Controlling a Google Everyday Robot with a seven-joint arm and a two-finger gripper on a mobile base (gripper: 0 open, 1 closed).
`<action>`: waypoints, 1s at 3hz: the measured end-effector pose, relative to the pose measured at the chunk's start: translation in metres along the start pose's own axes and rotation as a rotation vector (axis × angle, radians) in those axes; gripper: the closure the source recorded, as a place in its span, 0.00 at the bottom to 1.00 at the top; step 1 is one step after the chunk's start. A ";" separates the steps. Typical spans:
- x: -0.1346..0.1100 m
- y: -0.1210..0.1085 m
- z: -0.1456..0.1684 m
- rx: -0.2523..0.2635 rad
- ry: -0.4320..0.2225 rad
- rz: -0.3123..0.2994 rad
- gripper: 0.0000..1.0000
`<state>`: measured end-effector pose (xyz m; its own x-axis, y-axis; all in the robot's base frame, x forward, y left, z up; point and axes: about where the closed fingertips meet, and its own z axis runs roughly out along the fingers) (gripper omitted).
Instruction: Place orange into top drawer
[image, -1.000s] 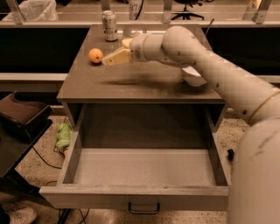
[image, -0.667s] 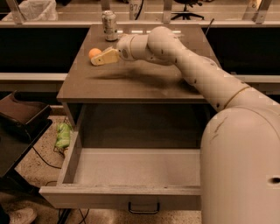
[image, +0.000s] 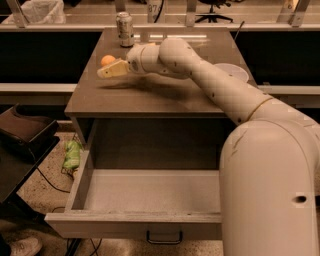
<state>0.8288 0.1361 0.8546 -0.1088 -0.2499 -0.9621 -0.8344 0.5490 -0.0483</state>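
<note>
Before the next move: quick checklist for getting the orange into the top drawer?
1. orange located: ok, on the table, left rear.
2. tool at the orange: ok, close beside it on the near side; contact cannot tell.
3. orange lifted: not ok, it rests on the table.
4. top drawer open: ok, pulled out below the tabletop.
5. soda can out of the way: ok, it stands behind the orange, apart from the tool.

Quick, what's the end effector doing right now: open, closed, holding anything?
End effector: right beside the orange on the table; open; whether it is gripping anything cannot be told.
</note>
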 end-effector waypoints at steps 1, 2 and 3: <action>0.003 0.004 0.012 0.002 0.008 0.009 0.00; 0.007 0.006 0.022 0.016 0.035 0.005 0.17; 0.011 0.007 0.029 0.023 0.061 0.008 0.40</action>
<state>0.8377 0.1598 0.8357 -0.1489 -0.2927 -0.9445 -0.8208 0.5693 -0.0470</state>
